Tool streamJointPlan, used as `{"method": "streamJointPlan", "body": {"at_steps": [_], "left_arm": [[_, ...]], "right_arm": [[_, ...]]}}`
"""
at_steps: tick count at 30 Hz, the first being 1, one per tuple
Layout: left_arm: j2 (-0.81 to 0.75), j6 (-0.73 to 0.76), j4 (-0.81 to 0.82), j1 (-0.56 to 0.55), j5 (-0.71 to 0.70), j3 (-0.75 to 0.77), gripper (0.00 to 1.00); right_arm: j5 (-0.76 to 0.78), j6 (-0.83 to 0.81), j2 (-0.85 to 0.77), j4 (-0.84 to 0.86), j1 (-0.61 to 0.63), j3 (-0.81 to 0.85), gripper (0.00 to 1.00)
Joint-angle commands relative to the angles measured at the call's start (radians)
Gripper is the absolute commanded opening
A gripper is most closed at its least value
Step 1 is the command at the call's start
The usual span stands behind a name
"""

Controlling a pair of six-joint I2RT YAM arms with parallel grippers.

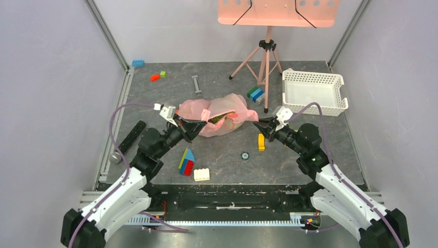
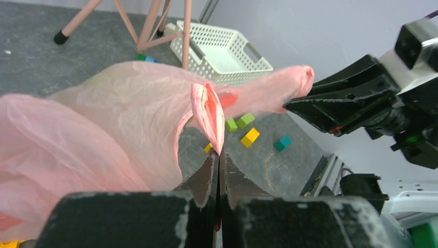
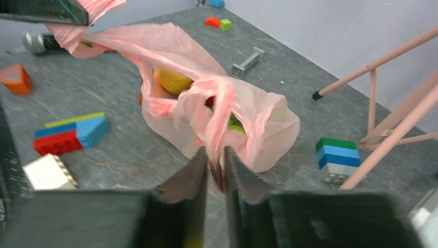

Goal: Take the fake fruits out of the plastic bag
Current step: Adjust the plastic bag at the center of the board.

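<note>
1. The left gripper (image 2: 218, 157) is clenched on a fold of the plastic bag (image 2: 113, 119). Pink film stands up out of its closed jaws.
2. The right gripper (image 3: 216, 166) is pinched on a twisted strip of the same bag. Its jaws are almost together, with film between them.
3. The bag lies mid-table between the two grippers. Its body rests on the surface and its edges are drawn out sideways toward each gripper.
4. The fake fruits are inside the bag. A yellow fruit (image 3: 173, 81) and a green fruit (image 3: 235, 124) show through its mouth.
5. The table (image 1: 222, 155) is dark grey and mottled, and pale grey walls close it in.
6. A white lattice basket (image 1: 310, 77) sits at the far right. A pink tripod (image 1: 266, 62) stands just behind the bag.
7. Loose building blocks lie scattered around. A yellow block (image 1: 261, 142) is near the right gripper and a wedge-topped stack (image 1: 187, 161) is near the left arm.
8. Only the right wrist view shows the yellow fruit. The overhead view gives just a green patch at the bag's mouth.
9. The left wrist view shows the bag's outer skin and the right gripper holding its far pink tip, with the basket behind.
</note>
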Motion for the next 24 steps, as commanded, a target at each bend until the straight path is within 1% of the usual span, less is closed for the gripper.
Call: {"method": "streamJointPlan", "body": {"at_steps": [1, 4, 5, 6, 8, 10, 13, 16, 20, 24], "left_arm": [[-0.146, -0.072, 0.010, -0.004, -0.034, -0.026, 0.02], [-0.226, -0.067, -0.046, -0.003, -0.031, -0.030, 0.02], [-0.247, -0.067, -0.057, -0.004, -0.024, -0.031, 0.02], [-0.261, -0.069, -0.062, -0.003, -0.017, -0.031, 0.02], [-0.289, -0.074, -0.072, -0.004, -0.006, -0.034, 0.02], [-0.308, -0.075, -0.086, -0.003, -0.005, -0.038, 0.02], [-0.330, -0.084, -0.089, -0.003, -0.009, -0.062, 0.02], [-0.347, -0.097, -0.090, -0.003, -0.006, -0.084, 0.02], [-0.380, -0.112, -0.093, -0.003, -0.011, -0.107, 0.02], [-0.409, -0.116, -0.108, -0.004, -0.030, -0.116, 0.02]], "right_arm": [[-0.012, 0.060, -0.091, 0.072, 0.001, -0.029, 0.27], [-0.046, 0.070, -0.137, 0.039, 0.001, -0.014, 0.39], [-0.052, 0.076, -0.151, 0.024, 0.002, -0.003, 0.46], [-0.055, 0.085, -0.164, 0.013, 0.001, 0.012, 0.51], [-0.083, 0.104, -0.186, -0.005, 0.002, 0.047, 0.57], [-0.113, 0.137, -0.196, -0.030, 0.001, 0.099, 0.61], [-0.117, 0.223, -0.194, -0.083, 0.002, 0.185, 0.62], [-0.124, 0.268, -0.180, -0.133, 0.001, 0.261, 0.62], [-0.143, 0.333, -0.148, -0.129, 0.003, 0.337, 0.62], [-0.129, 0.439, -0.044, -0.144, 0.004, 0.425, 0.50]]}}
